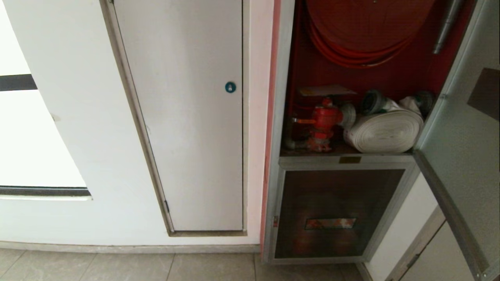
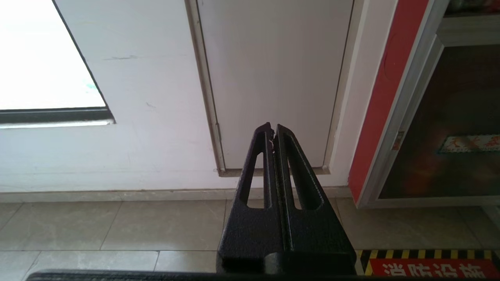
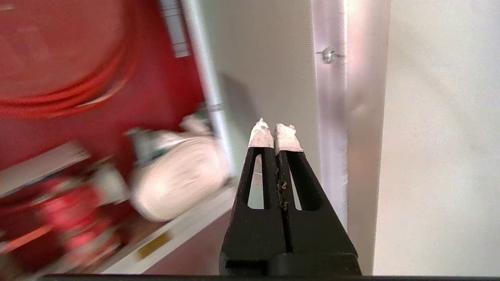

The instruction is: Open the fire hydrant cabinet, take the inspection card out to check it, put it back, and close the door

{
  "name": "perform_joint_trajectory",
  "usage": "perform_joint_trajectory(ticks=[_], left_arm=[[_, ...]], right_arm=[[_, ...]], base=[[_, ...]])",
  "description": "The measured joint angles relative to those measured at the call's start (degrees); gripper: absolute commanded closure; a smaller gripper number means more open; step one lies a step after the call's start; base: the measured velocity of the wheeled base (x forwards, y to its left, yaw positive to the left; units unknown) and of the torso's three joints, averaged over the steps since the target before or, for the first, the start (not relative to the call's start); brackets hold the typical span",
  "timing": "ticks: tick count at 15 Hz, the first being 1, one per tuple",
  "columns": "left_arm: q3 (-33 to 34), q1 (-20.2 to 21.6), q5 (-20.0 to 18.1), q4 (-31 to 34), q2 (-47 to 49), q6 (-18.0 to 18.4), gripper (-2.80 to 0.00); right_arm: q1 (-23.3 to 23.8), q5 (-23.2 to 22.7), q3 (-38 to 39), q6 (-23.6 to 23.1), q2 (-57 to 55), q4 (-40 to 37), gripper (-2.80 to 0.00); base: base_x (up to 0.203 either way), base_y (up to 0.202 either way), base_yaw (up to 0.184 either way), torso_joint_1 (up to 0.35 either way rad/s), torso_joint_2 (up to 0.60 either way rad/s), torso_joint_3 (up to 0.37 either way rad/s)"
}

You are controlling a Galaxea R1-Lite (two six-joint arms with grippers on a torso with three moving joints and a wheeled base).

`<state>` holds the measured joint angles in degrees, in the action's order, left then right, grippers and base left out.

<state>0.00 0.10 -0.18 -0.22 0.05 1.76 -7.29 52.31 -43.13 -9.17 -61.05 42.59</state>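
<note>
The fire hydrant cabinet (image 1: 278,117) stands open, its red inside showing. Its door (image 1: 461,148) is swung out to the right. The inspection card (image 1: 326,91) lies flat above the red valve (image 1: 324,121); in the right wrist view it is a blurred pale strip (image 3: 43,166). My right gripper (image 3: 275,128) is shut with nothing in it, pointing at the door's grey inner face (image 3: 269,58) beside its aluminium frame (image 3: 332,97). My left gripper (image 2: 272,128) is shut and empty, parked low facing the white closet. Neither arm shows in the head view.
A white closet door (image 1: 187,117) with a blue round lock (image 1: 230,87) is left of the cabinet. Inside are a red hose reel (image 1: 363,31) and a rolled white hose (image 1: 384,130). A dark lower panel (image 1: 336,210) sits beneath. Striped floor marking (image 2: 429,265) lies in front.
</note>
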Motion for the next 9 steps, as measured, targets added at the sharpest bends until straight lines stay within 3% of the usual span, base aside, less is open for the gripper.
perform_joint_trajectory(ticks=[9], left_arm=[[0.0,-0.02,-0.01,-0.02,0.0,0.0,0.0]], right_arm=[[22.13,-6.18,-2.18,0.44,-4.51,-3.78,0.0]], base=[[0.0,0.0,0.0,0.0,0.0,0.0]])
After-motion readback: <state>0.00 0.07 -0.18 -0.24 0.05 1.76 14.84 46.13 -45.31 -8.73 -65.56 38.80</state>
